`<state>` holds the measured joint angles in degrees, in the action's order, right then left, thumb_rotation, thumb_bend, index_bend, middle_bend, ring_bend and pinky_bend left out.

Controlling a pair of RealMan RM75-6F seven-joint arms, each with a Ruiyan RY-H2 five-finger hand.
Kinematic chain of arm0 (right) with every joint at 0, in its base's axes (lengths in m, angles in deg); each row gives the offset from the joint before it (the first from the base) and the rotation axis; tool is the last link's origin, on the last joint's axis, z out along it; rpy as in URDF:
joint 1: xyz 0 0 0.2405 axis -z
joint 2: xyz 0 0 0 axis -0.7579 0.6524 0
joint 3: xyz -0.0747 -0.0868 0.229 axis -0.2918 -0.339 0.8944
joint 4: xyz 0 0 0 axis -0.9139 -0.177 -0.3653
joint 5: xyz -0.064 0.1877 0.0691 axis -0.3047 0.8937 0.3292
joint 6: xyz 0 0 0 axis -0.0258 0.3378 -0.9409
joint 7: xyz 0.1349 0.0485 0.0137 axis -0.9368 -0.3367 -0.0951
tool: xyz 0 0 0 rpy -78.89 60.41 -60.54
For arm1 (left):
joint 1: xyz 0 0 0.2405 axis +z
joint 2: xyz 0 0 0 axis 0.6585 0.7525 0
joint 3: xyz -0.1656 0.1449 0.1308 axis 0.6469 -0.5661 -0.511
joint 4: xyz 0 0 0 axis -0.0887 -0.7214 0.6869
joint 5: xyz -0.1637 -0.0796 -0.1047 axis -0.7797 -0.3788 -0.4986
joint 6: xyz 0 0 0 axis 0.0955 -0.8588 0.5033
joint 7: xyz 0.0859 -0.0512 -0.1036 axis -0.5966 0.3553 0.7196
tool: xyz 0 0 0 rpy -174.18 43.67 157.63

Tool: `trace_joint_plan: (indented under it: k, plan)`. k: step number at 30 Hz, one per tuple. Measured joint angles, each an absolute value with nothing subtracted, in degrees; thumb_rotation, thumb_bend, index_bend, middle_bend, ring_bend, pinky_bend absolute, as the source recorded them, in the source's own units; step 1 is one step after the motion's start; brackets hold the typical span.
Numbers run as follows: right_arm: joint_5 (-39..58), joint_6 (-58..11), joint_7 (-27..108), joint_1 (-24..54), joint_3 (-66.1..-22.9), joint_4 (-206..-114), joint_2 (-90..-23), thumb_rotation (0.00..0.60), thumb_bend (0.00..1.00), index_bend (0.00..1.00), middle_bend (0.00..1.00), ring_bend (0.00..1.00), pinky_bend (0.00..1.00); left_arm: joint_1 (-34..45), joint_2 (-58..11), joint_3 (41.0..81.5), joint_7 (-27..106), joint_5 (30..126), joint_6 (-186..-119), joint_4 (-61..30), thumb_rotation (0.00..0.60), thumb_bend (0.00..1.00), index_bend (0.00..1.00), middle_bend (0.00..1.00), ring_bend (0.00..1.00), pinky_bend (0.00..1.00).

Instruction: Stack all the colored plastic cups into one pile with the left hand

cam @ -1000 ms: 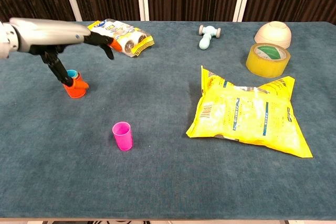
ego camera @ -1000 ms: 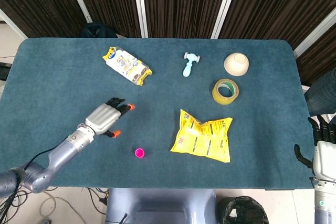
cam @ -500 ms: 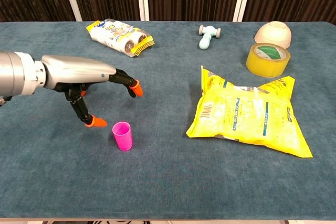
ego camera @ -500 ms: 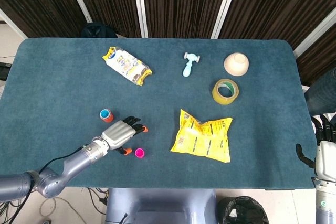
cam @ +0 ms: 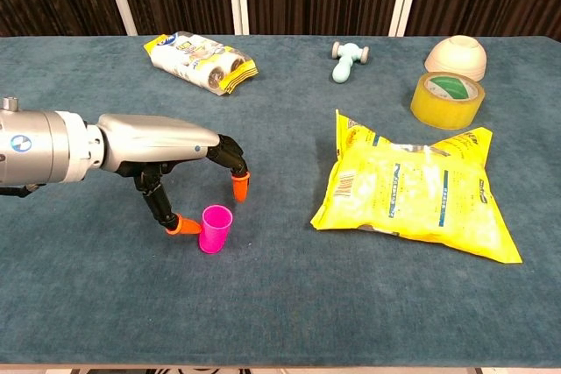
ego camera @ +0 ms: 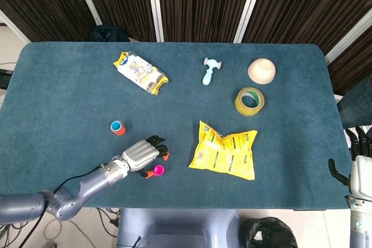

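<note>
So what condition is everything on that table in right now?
Pink cup: upright, tilted slightly, thumb tip touching its side.
Orange cup: upright, blue cup nested inside.
Left hand: fingers spread over the pink cup, not gripping yet.
Right hand: off the table edge.
Yellow bag: lying flat.
Bowl: upside down.

A teal felt-covered table (ego camera: pixel 58 85) fills the scene. Behind it hang dark brown pleated curtains (ego camera: pixel 203 4) crossed by slanted white frame bars (ego camera: pixel 154 4). Pale floor (ego camera: pixel 9 45) shows at left.

Left hand (cam: pixel 171 151) arched over a small upright pink plastic cup (cam: pixel 214 229) on the blue cloth table (cam: pixel 280 304); orange-tipped thumb (cam: pixel 183 225) touching its side, other fingers (cam: pixel 238 185) apart above.
</note>
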<state>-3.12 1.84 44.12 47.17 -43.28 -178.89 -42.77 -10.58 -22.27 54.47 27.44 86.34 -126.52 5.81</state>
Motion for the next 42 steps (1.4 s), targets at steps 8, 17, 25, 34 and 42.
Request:
trace_joint_plan:
  k: [8, 17, 25, 34, 42]
  plan:
    - [-2.3, 1.9, 43.9, 47.2, -42.8, -179.0, -43.0, 0.600, 0.42, 0.12, 0.05, 0.12, 0.04, -10.6, -22.7, 54.3, 27.4, 86.0, -126.7, 5.7, 0.600, 0.30, 0.43, 0.23, 0.00, 0.05]
    - [-2.2, 2.0, 43.7, 47.2, -42.6, -179.0, -43.2, 0.600, 0.42, 0.12, 0.05, 0.12, 0.04, -10.9, -22.8, 54.5, 27.7, 86.1, -126.7, 6.0, 0.600, 0.34, 0.47, 0.24, 0.00, 0.06]
    - [-1.8, 2.5, 43.6, 47.4, -42.2, -179.1, -43.4, 0.600, 0.42, 0.12, 0.05, 0.13, 0.04, -10.9, -22.4, 54.8, 27.8, 85.9, -127.5, 6.4, 0.600, 0.37, 0.48, 0.25, 0.00, 0.06]
    - [-1.7, 2.9, 43.4, 47.5, -41.9, -178.9, -43.4, 0.600, 0.42, 0.12, 0.05, 0.13, 0.04, -9.5, -19.3, 56.5, 29.1, 86.9, -132.0, 7.7, 0.600, 0.37, 0.48, 0.27, 0.00, 0.07]
    - [-2.1, 3.1, 43.8, 47.5, -42.0, -178.9, -43.7, 0.600, 0.42, 0.13, 0.05, 0.13, 0.04, -5.3, -13.8, 58.3, 36.0, 89.9, -139.8, 7.2, 0.600, 0.37, 0.49, 0.28, 0.00, 0.08]
